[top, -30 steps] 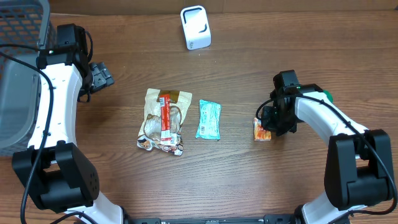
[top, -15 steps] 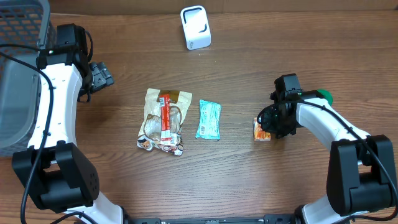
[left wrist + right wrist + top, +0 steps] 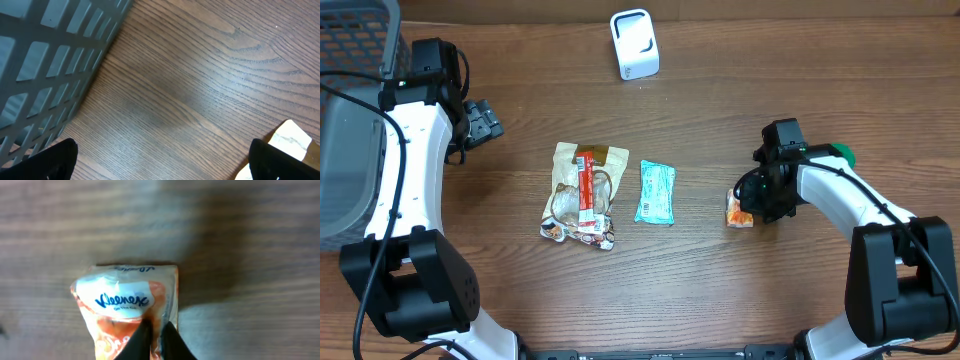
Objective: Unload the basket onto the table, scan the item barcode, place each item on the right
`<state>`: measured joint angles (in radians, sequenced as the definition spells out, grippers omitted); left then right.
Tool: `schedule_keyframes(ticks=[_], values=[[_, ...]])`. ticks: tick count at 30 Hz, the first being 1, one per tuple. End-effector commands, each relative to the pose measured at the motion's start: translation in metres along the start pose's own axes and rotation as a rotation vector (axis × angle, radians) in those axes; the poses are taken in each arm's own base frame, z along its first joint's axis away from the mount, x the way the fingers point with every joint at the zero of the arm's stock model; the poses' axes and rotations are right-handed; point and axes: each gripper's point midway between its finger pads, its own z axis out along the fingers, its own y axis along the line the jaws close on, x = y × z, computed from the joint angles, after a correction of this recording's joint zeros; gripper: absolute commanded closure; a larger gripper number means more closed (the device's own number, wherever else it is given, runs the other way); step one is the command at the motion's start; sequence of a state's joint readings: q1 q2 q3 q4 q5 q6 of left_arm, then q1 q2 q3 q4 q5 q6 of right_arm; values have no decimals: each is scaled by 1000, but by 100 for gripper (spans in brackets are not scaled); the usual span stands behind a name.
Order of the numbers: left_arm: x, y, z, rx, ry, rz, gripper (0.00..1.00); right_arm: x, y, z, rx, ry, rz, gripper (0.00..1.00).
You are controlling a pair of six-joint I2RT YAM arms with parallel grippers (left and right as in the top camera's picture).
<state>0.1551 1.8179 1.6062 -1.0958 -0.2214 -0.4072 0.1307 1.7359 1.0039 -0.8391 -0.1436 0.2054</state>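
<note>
Brown wood table point(image 3: 720, 90) fills the whole view, with dark lines in the wood. A big gray basket point(image 3: 350, 60) sits at the far left corner. Near the middle lies a tan snack bag point(image 3: 580, 193) with a red strip on it. Just beside it, to the right, lies a teal packet point(image 3: 656, 191). A white scanner point(image 3: 634, 44) stands at the far edge, well apart from both.

The left gripper point(image 3: 485, 120) is next to the basket. Its two fingers are spread wide and hold nothing.

The tissue pack point(image 3: 125, 300) is the small orange and white one. It lies flat on the right side of the table, away from the other packs. Its long side runs from the near edge toward the far edge. Its end with the blue name on it points away from the right gripper point(image 3: 155, 340). That gripper pinches the right side of the pack, with its black fingertips point(image 3: 140, 341) squeezed close together.
</note>
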Motion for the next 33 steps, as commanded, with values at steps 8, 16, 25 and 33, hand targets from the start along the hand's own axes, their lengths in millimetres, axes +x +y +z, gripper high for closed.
schedule_keyframes(ticks=[8,16,25,33], values=[[-9,2,-12,6,-41,16,0,4,10,-25,-28,23,-24,79],[-9,2,-12,6,-41,16,0,15,2,-9,-11,42,-21,78],[-9,2,-12,6,-41,16,0,10,1,-1,-12,1,-28,78],[-9,2,-12,6,-41,16,0,16,-9,14,16,-10,-16,77]])
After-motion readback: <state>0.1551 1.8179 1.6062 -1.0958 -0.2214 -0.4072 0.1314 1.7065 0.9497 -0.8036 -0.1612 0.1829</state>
